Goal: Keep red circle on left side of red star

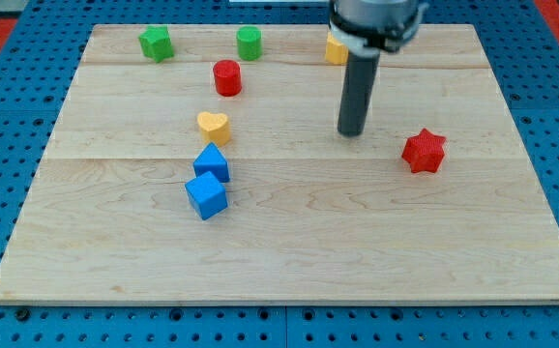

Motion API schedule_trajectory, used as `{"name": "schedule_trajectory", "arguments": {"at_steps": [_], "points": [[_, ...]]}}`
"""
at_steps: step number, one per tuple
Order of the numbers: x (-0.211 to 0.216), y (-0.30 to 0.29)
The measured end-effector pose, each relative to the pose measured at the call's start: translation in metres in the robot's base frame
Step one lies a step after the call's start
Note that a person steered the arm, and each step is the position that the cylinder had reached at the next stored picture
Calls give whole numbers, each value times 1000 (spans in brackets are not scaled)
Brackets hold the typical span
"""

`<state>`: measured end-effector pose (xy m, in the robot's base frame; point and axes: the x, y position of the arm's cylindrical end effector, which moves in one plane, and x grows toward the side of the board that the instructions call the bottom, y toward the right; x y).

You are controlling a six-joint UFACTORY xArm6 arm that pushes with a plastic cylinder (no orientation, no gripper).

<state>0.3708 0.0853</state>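
Note:
The red circle (pixel 226 77) is a short red cylinder at the upper middle-left of the wooden board (pixel 289 261). The red star (pixel 424 151) lies at the view's right, below the circle's level. The circle is well to the left of the star. My tip (pixel 351 132) rests on the board between them, nearer the star, up and to its left, apart from both blocks.
A green block (pixel 156 43) and a green cylinder (pixel 250 43) sit along the top edge. A yellow hexagon (pixel 334 48) is partly hidden behind the rod. A yellow heart (pixel 214 126) and two blue blocks (pixel 212 163) (pixel 206 195) lie at the left middle.

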Motion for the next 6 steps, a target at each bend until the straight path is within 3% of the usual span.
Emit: {"name": "schedule_trajectory", "arguments": {"at_steps": [1, 2, 4, 5, 6], "points": [[-57, -25], [-96, -101], [-92, -216], [-68, -204], [-51, -120]]}}
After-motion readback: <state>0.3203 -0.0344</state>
